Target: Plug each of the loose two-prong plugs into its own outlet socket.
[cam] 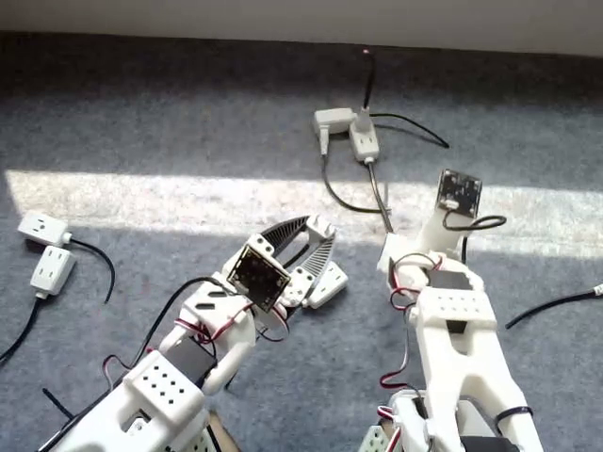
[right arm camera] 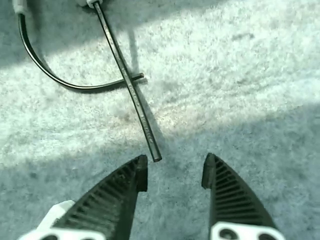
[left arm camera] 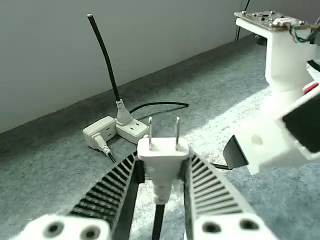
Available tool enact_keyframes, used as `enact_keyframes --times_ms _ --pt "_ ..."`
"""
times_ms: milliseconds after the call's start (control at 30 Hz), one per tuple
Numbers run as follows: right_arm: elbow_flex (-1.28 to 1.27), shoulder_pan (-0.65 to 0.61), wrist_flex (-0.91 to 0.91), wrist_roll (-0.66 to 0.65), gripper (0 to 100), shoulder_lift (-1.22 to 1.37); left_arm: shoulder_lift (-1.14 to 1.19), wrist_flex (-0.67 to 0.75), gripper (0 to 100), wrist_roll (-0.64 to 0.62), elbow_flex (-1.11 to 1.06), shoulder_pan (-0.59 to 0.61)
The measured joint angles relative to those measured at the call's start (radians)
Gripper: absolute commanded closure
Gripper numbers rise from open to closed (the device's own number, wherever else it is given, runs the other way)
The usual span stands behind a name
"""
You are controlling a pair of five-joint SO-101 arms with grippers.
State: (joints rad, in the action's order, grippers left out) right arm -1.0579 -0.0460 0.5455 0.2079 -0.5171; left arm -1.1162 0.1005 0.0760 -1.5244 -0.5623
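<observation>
Well, from up high the left gripper (cam: pixel 316 232) is pinching a white plug (cam: pixel 321 224) at its tips. A pair of sockets (cam: pixel 347 134) lies ahead of it, close together, on the grey carpet (cam: pixel 188 122). Two more white blocks (cam: pixel 45 250) sit far off to its side, and the right arm (cam: pixel 452 320) is near its other side. This view gives the whole map, but the plug is just a small white blob in it. The left wrist view adds the close look. The plug sits straight between the two black fingers (left arm camera: pixel 120 180), which squeeze its sides. Both prongs (left arm camera: pixel 150 129) stick out past the tips toward the sockets, and its cord (left arm camera: pixel 159 220) runs back between the fingers. Each of those two sockets seems to have a plug in it already. The held plug looks light, hard and smooth, so I think it could slip or twist. The body is the best place to hold it. The thin prongs could bend, and the floppy cord may tug back. The right wrist view shows the right gripper (right arm camera: pixel 172 172) spread wide with nothing in it, low over the carpet. The cut end of a black cable (right arm camera: pixel 135 95) lies just in front of its tips, which is hard to make out from up high.
</observation>
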Motion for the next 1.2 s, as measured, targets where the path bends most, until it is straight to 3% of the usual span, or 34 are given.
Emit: enact_keyframes --times_ms 300,400,500,700,867,1200 --pt "0.408 -0.012 0.41 0.0 81.5 -0.167 -0.02 0.015 99 -0.012 -0.043 0.0" --pt "0.46 -0.074 0.508 0.002 89.7 -0.256 -0.02 0.029 99 -0.015 -0.048 -0.006" --pt "0.47 -0.141 0.545 0.002 99.2 -0.308 -0.018 0.069 99 -0.017 -0.051 -0.049" --pt "0.473 -0.232 0.643 -0.106 99.1 -0.367 -0.018 0.078 99 -0.017 -0.051 -0.147" --pt "0.473 -0.356 0.721 -0.178 99.1 -0.437 -0.018 0.078 99 -0.017 -0.051 -0.146" --pt "0.473 -0.385 0.844 -0.276 99.1 -0.586 -0.018 0.078 99 -0.018 -0.051 -0.146"
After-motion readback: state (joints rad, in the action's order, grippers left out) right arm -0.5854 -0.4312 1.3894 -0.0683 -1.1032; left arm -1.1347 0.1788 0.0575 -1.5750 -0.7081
